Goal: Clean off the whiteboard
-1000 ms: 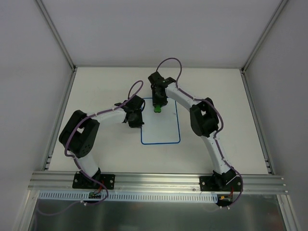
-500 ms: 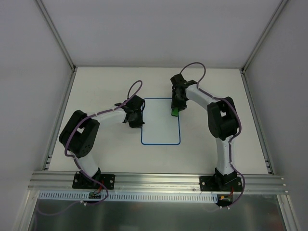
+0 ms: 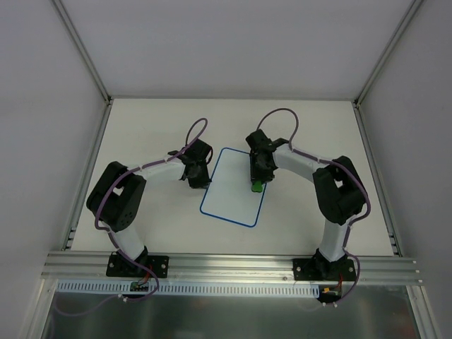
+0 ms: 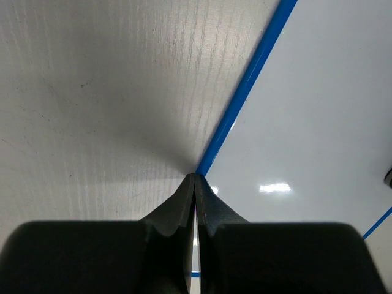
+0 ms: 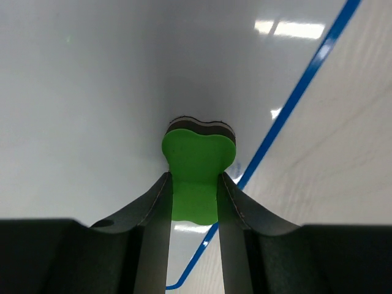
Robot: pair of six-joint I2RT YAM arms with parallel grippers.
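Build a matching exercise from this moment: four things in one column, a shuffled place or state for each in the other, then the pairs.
Column one
1. left gripper
2. right gripper
3. green eraser
4. whiteboard

Column two
A. lies flat, skewed to the table edges, no marks visible
B. shut and empty, tips at a blue border
C. shut on the green eraser
D. pinched between two fingers, held against the white surface near the right border

Pairs: 1-B, 2-C, 3-D, 4-A
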